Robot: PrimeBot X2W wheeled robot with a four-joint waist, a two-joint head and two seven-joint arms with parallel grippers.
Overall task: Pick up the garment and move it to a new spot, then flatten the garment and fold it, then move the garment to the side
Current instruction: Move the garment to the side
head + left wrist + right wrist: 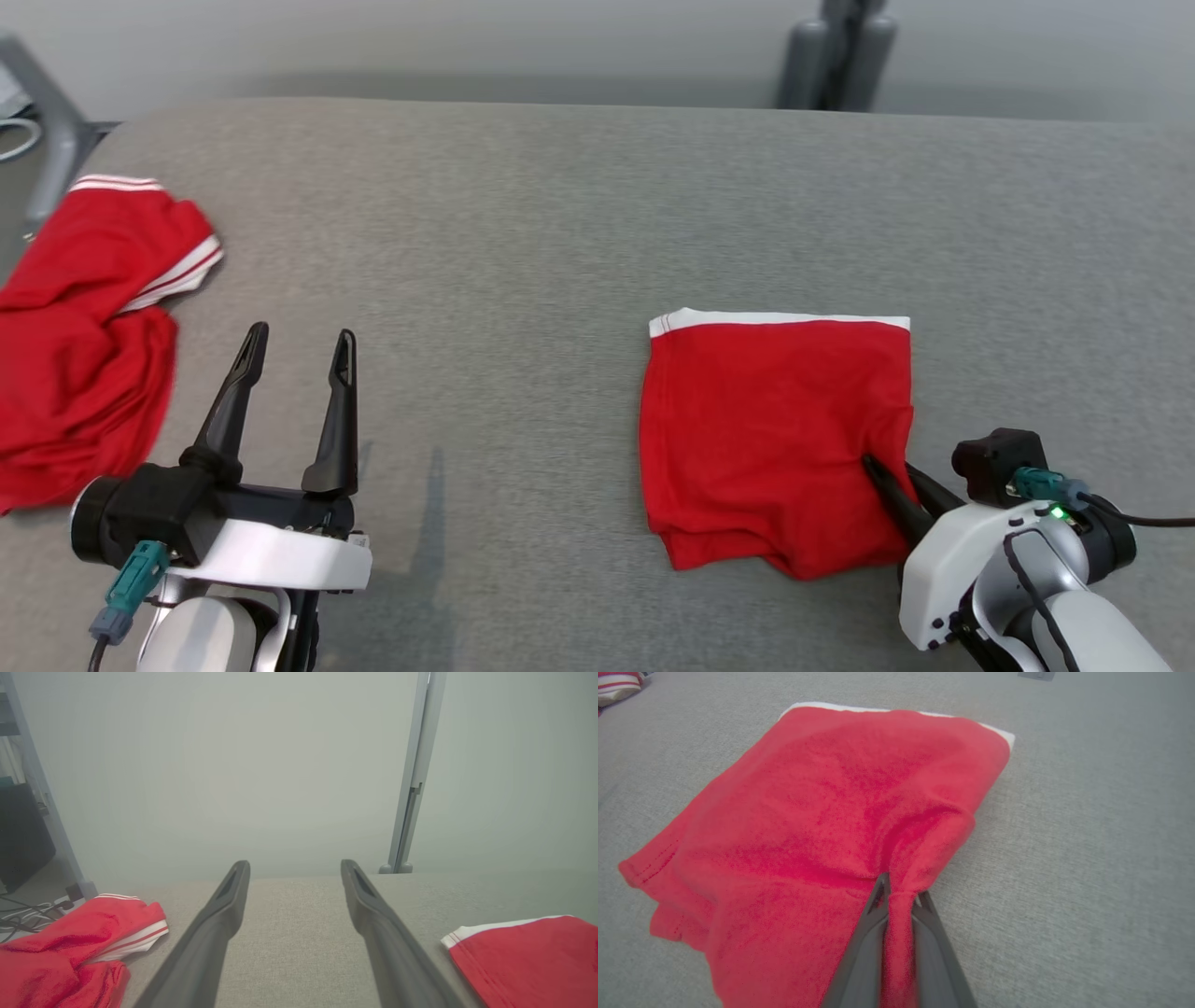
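The garment (775, 429) is red with a white band, folded into a rough square on the grey surface right of centre; it also shows in the right wrist view (822, 812) and at the lower right of the left wrist view (532, 952). My right gripper (887, 469) is shut on the garment's right edge, with a pinched ridge of red cloth between its fingers (901, 896). My left gripper (299, 350) hovers open at the lower left, nothing between its fingers (294, 868).
A second red garment (84, 345) with white stripes lies crumpled at the far left edge of the grey padded table (560, 205). A grey post (840, 51) stands behind the table's far edge. Cables (23, 914) lie off the left side.
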